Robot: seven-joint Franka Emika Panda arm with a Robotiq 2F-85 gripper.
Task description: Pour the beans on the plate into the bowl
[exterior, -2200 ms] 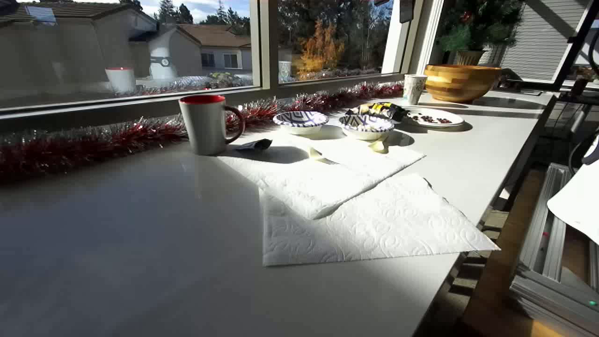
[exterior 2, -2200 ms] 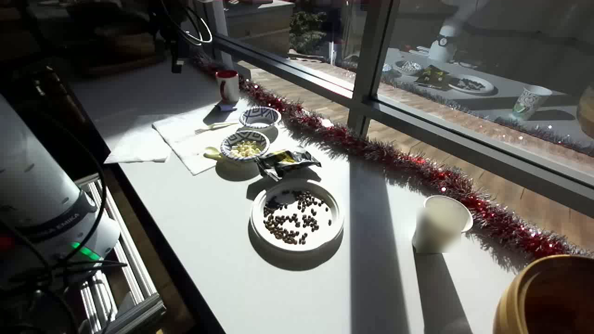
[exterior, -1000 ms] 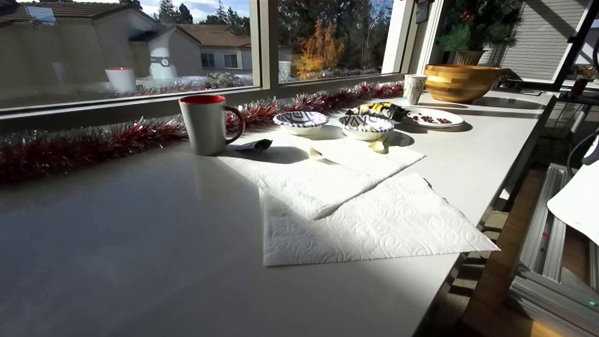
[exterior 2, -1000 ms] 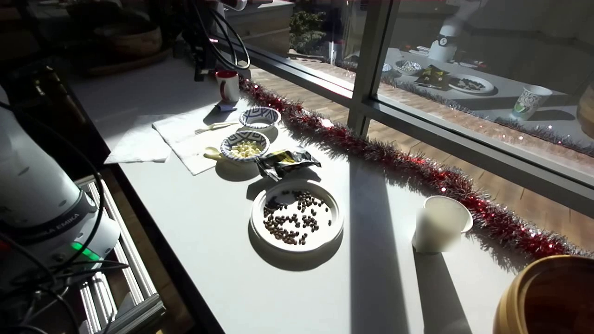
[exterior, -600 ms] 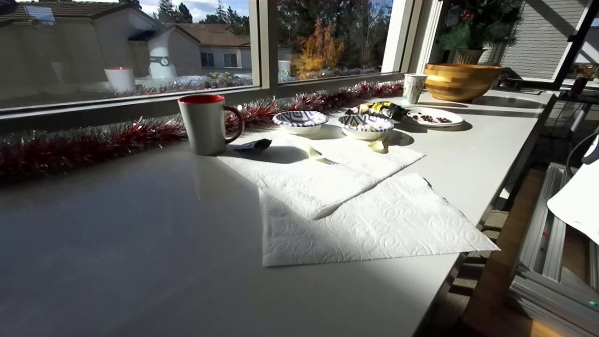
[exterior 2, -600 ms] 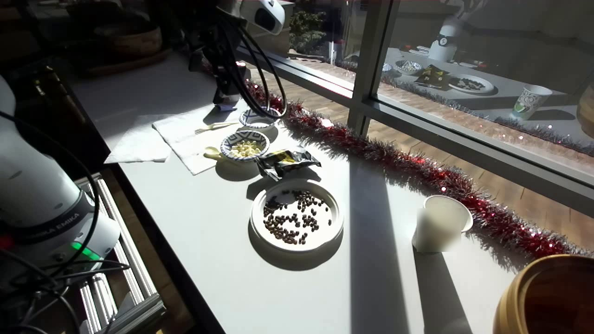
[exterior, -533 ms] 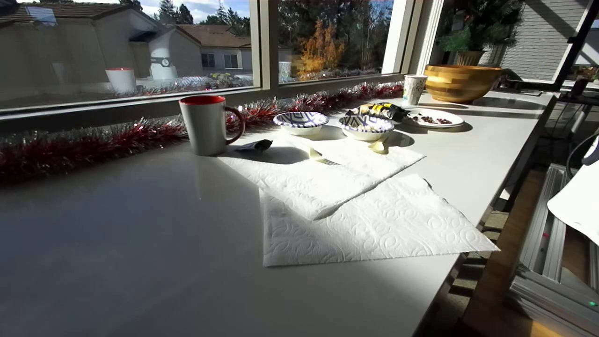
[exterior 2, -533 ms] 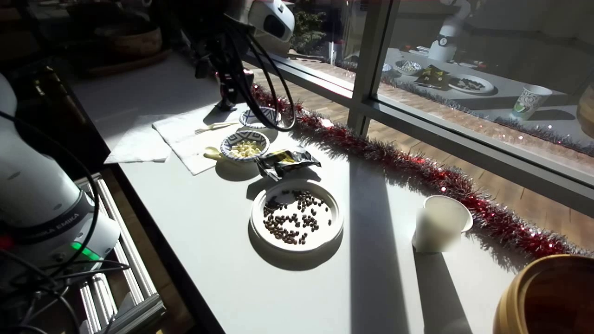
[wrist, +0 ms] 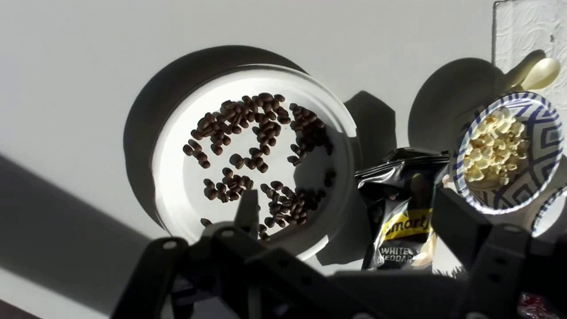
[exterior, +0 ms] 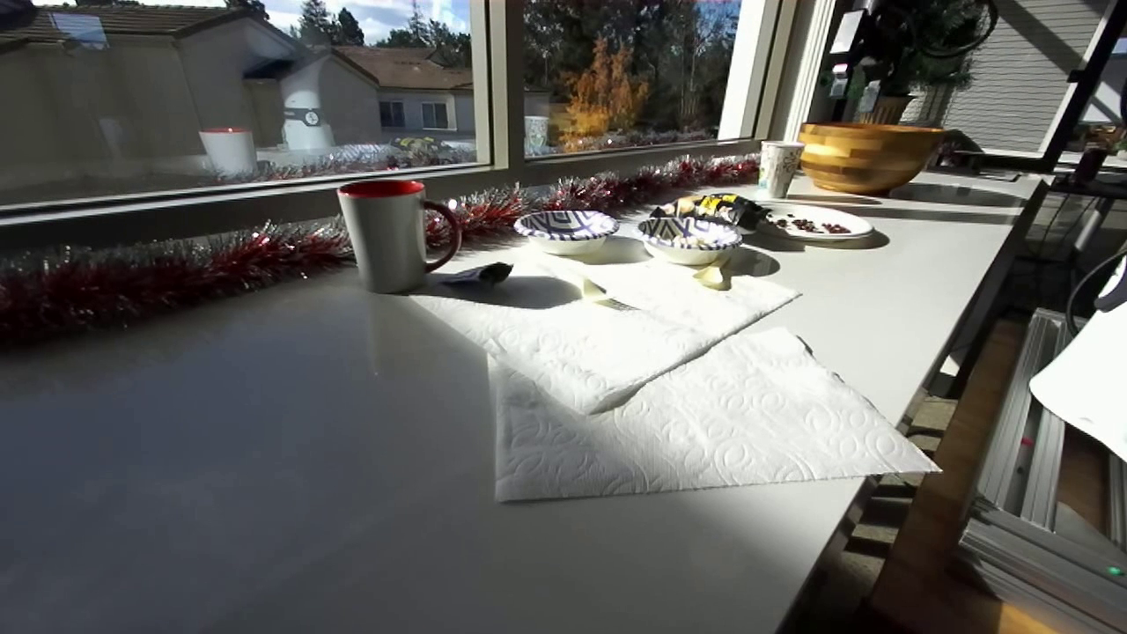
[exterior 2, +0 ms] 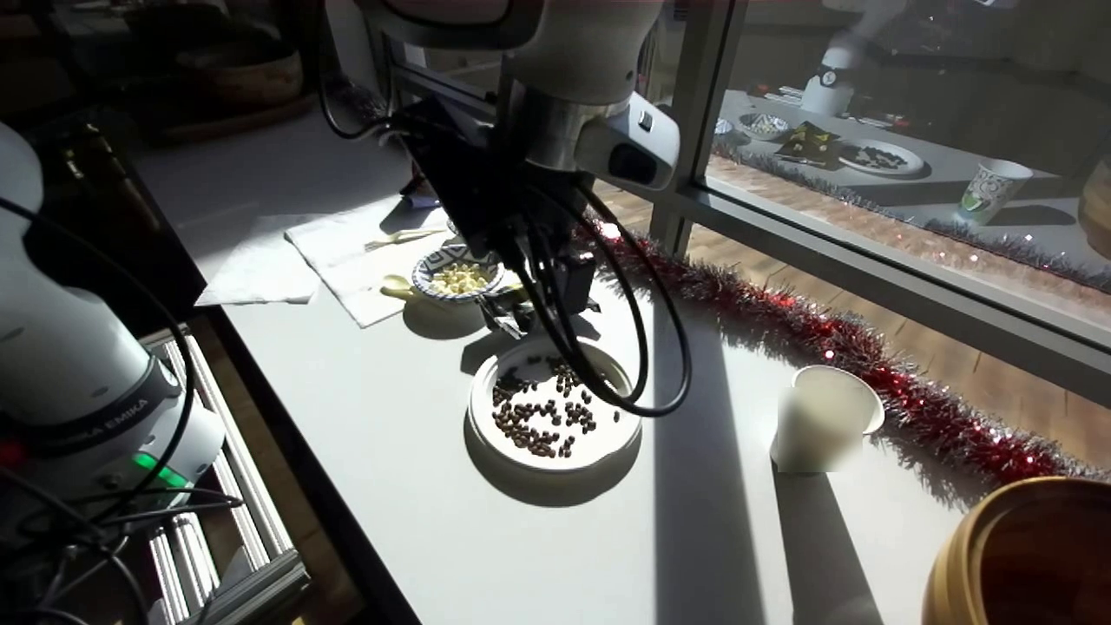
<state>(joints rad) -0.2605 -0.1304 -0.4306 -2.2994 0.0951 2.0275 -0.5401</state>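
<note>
Dark brown beans (exterior 2: 523, 431) lie spread over the round white plate (exterior 2: 599, 451); in the wrist view the beans (wrist: 266, 106) fill much of the plate (wrist: 172, 186). Two small bowls have blue-and-white patterned insides. One patterned bowl (exterior 2: 460, 254) holds popcorn, also in the wrist view (wrist: 547, 133). The other bowl (exterior: 563, 242) shows no contents and is mostly hidden in an exterior view. I cannot tell which is meant. My gripper (wrist: 345, 195) is open and empty, above the snack bag between plate and popcorn bowl. In an exterior view the gripper's (exterior 2: 568, 286) fingertips are hidden.
A black snack bag (wrist: 403, 208) lies beside the plate. A paper cup (exterior 2: 825, 425), a large wooden bowl (exterior 2: 963, 564) and a mug (exterior: 387, 238) stand on the table. Tinsel (exterior 2: 746, 304) runs along the window. Paper towels (exterior: 704, 431) and a spoon (exterior 2: 399, 285) lie near the bowls.
My arm and gripper have come from the far end of the table towards the plate, now above the snack bag. The plate, beans and bowls have not moved.
</note>
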